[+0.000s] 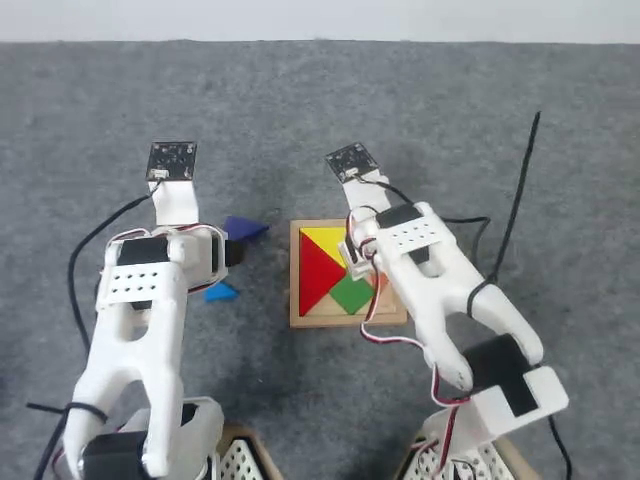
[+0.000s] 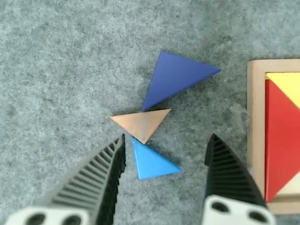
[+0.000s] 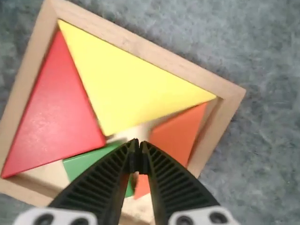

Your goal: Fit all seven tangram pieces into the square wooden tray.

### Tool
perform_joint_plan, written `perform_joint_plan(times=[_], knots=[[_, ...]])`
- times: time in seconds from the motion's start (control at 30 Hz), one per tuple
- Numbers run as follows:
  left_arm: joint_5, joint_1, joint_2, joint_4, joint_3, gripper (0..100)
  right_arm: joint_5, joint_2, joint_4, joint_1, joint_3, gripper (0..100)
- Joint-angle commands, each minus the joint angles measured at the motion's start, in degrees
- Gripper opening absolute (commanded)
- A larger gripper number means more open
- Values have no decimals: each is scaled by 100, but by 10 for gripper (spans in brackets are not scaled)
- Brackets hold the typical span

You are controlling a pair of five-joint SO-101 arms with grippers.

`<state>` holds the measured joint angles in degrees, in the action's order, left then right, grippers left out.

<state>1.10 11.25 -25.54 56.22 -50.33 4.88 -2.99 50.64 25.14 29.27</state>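
The square wooden tray (image 3: 140, 44) is lying flat on the grey carpet, holding four pieces. A large red triangle (image 3: 51, 117) is filling one side of it, and a large yellow triangle (image 3: 126, 89) is lying along the adjoining side, their slanted edges meeting. A green piece (image 3: 86, 161) is sitting below their meeting point, and an orange piece (image 3: 180, 133) is resting against the opposite wall, with bare wood showing around them. Three triangles are lying outside, near the tray: a dark blue one (image 2: 173, 77) is touching a tan one (image 2: 142, 123) with its corner, and a smaller light blue one (image 2: 149, 161) is lying just beside the tan one's tip.
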Motion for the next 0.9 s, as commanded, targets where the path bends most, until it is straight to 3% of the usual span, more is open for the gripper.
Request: perform_joint_plan(times=[0.0,0.2,0.57,0.87], knots=[[-53,44,-255,-114,48,258,185,22,48,-321,-299,9],[-53,44,-255,-105,48,258,571,-312,13,-681,-440,9],[-53,220,-255,-114,48,258,545,-927,-57,-901,-1169,8],[-53,299,-229,-132,57,258,325,629,110,-251,-352,8]])
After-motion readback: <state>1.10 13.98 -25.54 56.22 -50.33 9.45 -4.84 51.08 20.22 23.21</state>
